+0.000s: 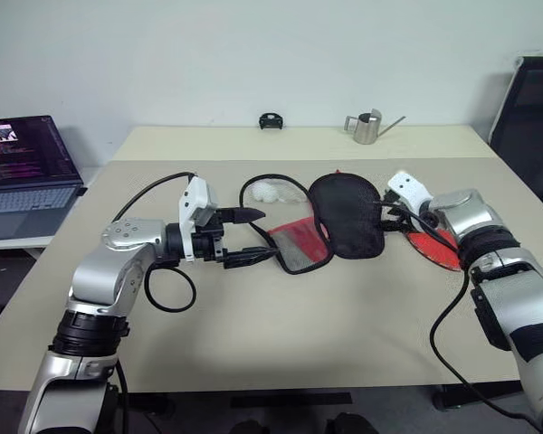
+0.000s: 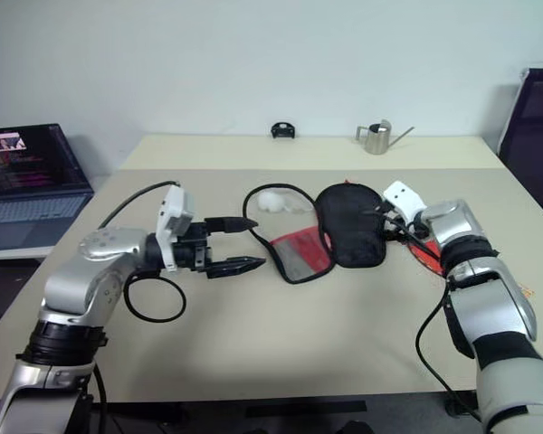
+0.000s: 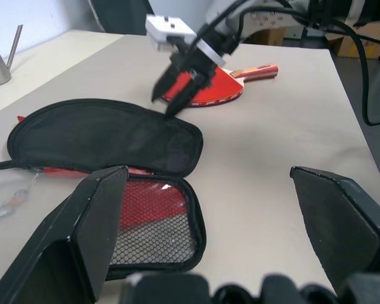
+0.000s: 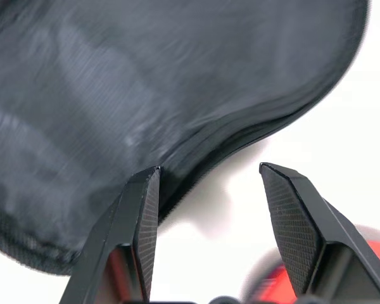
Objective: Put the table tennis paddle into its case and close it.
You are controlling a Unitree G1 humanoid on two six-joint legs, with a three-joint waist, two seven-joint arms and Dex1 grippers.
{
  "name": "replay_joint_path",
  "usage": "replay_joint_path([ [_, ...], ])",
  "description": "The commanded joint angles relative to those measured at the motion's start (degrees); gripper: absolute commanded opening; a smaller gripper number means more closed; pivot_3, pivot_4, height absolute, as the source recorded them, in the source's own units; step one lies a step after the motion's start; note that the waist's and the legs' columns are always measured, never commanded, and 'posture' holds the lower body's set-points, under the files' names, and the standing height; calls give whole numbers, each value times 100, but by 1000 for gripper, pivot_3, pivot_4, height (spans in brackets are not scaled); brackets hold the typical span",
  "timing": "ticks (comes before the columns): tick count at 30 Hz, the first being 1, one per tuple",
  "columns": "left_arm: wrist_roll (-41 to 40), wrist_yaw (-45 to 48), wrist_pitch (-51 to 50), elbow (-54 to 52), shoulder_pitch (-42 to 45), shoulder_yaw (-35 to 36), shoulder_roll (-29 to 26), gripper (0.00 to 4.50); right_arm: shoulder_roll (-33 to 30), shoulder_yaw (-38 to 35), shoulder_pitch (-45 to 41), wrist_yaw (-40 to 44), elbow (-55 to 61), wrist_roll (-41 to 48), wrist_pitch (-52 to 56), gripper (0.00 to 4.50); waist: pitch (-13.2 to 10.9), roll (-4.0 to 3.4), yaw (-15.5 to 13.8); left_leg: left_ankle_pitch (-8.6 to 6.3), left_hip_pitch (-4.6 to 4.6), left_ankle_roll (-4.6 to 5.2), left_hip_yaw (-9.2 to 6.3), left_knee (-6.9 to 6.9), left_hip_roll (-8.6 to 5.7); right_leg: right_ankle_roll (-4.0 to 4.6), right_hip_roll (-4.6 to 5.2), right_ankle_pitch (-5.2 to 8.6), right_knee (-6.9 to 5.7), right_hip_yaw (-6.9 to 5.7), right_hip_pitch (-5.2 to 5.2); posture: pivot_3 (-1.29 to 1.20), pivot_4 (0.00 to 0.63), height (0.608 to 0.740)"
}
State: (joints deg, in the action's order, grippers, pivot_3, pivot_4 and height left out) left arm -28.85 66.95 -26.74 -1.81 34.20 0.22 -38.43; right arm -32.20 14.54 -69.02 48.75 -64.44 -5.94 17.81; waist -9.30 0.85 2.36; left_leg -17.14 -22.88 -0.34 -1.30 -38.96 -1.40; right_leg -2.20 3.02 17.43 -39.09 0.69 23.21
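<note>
A beige worktop (image 1: 281,334) stands before a pale wall, with an open laptop (image 1: 27,172) on a side desk at about nine o'clock and a dark chair (image 1: 534,117) at three o'clock. Near the worktop's middle lies the case (image 1: 344,217), unzipped and spread in two halves, the black half toward three o'clock of the red, mesh-lined half. The table tennis paddle (image 3: 209,92) lies flat on the worktop at three o'clock of the case, outside it, partly hidden by the right arm. The left gripper (image 2: 233,244) hovers at nine o'clock of the case, fingers spread wide and empty. The right gripper (image 4: 209,209) sits at the black half's edge, fingers parted and released, grasping nothing. A small metal watering can (image 1: 368,127) and a black clip-like item (image 1: 271,121) stand at twelve o'clock, near the far edge.
</note>
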Motion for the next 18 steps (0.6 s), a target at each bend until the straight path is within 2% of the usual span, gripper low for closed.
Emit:
replay_joint_path([
  [1,-105,-38,32,-127,116,102,51,4500,-278,-540,-141,486,482,409,322,2609,0,0,-3,0,-1,0,0,0,0,0,0,0,0,0,0,0,150,740],
  [8,-315,-134,-138,-256,171,211,171,4500,-781,-1256,957,768,2199,965,1143,2609,1,1,-48,0,-2,0,-1,-1,1,0,0,0,0,-3,-2,0,150,740],
  [11,-407,-154,-208,-308,195,234,188,4500,-1014,-1530,1518,770,3015,1183,1550,3189,0,0,-56,0,-4,1,1,-2,1,0,0,0,-2,0,-2,0,150,740],
  [15,-493,-106,-254,-364,219,198,203,4500,-1415,-1847,2390,802,3942,1427,1866,4484,0,0,-66,0,-4,1,1,-2,1,0,0,0,-3,0,-1,0,150,740],
  [18,-550,-93,-268,-391,287,175,251,4500,-1738,-2174,2995,920,4463,1680,2047,4484,0,0,-69,0,-3,2,1,-3,0,0,0,0,-4,1,-2,0,150,740],
])
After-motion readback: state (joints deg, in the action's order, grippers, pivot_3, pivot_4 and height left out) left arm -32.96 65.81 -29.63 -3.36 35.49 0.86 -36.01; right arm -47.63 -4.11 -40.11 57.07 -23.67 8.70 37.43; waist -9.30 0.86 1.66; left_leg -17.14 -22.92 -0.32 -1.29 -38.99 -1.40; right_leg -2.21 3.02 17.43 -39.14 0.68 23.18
